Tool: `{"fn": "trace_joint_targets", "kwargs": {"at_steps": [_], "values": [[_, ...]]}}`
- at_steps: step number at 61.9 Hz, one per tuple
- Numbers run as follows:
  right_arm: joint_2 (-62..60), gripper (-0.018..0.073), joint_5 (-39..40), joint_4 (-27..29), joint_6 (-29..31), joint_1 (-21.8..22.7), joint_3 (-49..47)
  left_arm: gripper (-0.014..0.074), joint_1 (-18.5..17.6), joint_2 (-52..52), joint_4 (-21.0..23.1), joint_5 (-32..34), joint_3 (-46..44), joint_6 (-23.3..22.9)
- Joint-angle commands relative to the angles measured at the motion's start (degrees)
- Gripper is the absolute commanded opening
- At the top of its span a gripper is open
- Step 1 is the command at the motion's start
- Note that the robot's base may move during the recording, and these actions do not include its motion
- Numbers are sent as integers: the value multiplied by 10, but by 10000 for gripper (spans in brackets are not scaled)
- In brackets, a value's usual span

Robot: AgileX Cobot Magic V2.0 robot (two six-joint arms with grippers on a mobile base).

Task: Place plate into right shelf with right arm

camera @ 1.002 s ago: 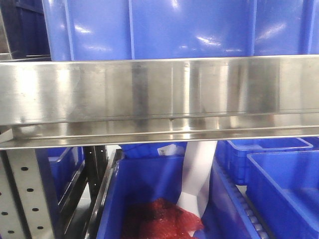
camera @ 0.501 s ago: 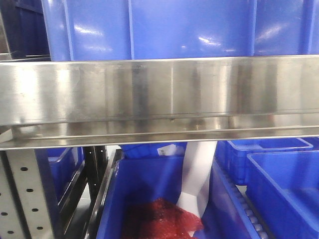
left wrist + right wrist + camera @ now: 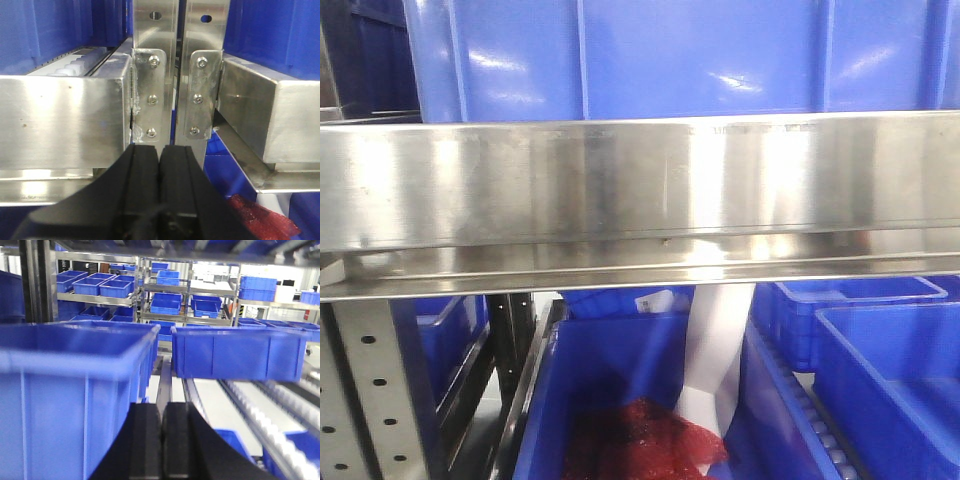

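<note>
- Front view vs 1 s and 0.5 s ago: rail (image 3: 640,185), bin (image 3: 650,55) above it and lower bin (image 3: 610,400) w/ red stuff (image 3: 645,440) all sit the same. No object has shifted.
- Only change: bright white patch in the rail's reflection, right of centre, now wider and stronger. It's a reflection, so something pale moved in front of the shelf; can't tell what. Could be the plate or an arm, just a guess.
- Plate: not in any view. Not in either tool, not visible on the shelf or in a bin. The white strip (image 3: 715,350) hanging into the lower bin is folded sheet, not a plate.
- Right tool (image 3: 162,440): fingers pressed together, nothing between them. View is motion-blurred, so prob. moving now. It faces over a near bin (image 3: 75,390) toward a far bin (image 3: 235,355) on the roller lane (image 3: 270,420).
- Left tool (image 3: 159,165): also closed and empty, parked just in front of the bolted uprights (image 3: 152,90).
- Meaning for task: right tool carries no plate, so either it's already dropped somewhere out of sight or not picked yet; can't settle which from here.
- Next, as I judge: locate plate before any further right-arm move.
</note>
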State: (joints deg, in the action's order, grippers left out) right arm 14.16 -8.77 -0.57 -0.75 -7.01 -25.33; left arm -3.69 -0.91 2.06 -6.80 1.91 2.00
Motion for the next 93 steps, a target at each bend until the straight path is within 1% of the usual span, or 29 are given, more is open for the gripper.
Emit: {"fn": "trace_joint_targets", "kwargs": {"at_steps": [1, 6, 11, 19, 25, 29, 35, 48, 63, 76, 87, 93], "values": [[-31, 65, 78, -8, -8, 4, 47, -47, -5, -4, 3, 50, 5, -2], [-61, 65, 88, -8, -8, 4, 103, -47, -5, -4, 3, 50, 5, -2], [-89, 65, 115, -8, -8, 4, 161, -47, -5, -4, 3, 50, 5, -2], [-133, 65, 155, -8, -8, 4, 233, -47, -5, -4, 3, 50, 5, -2], [-156, 65, 185, -4, -8, 5, 268, -47, -5, -4, 3, 50, 5, -2], [-152, 65, 161, 2, -8, 6, 264, -47, -5, -4, 3, 50, 5, -2], [-152, 64, 152, 6, -8, 14, 266, -47, -5, -4, 3, 50, 5, -2], [-152, 56, 150, 6, -8, 40, 266, -47, -5, -4, 3, 50, 5, -2], [-155, 56, 135, 6, -9, 41, 266, -47, -5, -4, 3, 50, 5, -2], [-155, 56, 115, 42, -9, 41, 266, -47, -5, -4, 3, 50, 5, -2], [-155, 56, 116, 40, -9, 41, 266, -47, -5, -4, 3, 50, 5, -2], [-155, 56, 116, 23, -9, 41, 266, -47, -5, -4, 3, 50, 5, -2]]}}
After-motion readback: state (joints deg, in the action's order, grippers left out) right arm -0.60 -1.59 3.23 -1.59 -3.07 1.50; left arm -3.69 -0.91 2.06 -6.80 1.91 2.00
